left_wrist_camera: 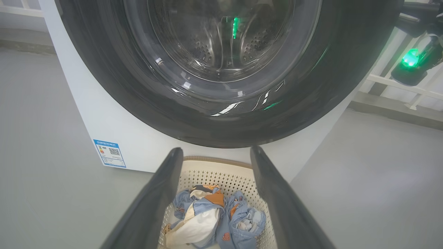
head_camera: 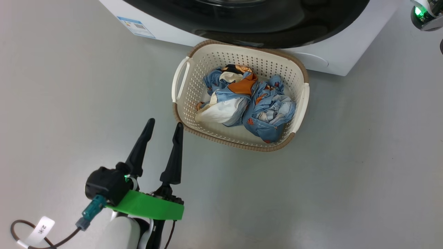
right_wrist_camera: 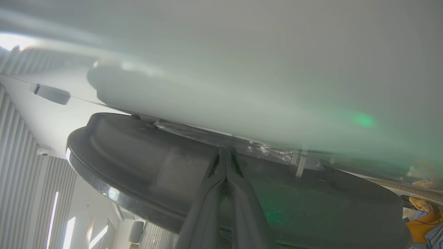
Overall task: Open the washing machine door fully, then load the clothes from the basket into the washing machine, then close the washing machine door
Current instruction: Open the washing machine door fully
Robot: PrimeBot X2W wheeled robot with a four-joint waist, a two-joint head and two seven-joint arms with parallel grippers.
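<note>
The white washing machine (head_camera: 325, 48) stands at the top of the head view, and the glossy black washing machine door (left_wrist_camera: 114, 86) covers its front, with the steel drum visible through the glass. The cream basket (head_camera: 193, 65) sits on the floor against it, holding the light blue, orange and white clothes (head_camera: 247, 100). My left gripper (head_camera: 165, 123) hovers open and empty just left of the basket's near corner. My right gripper (right_wrist_camera: 226, 154) is shut, its tips pressed at the seam between the door's rim (right_wrist_camera: 138, 166) and the white front.
Grey floor surrounds the basket on the left, right and near side. A blue label sticker (head_camera: 135, 27) is on the machine's lower left front. My right wrist with a green light (left_wrist_camera: 412, 62) is beside the door's right edge. A white railing runs behind it.
</note>
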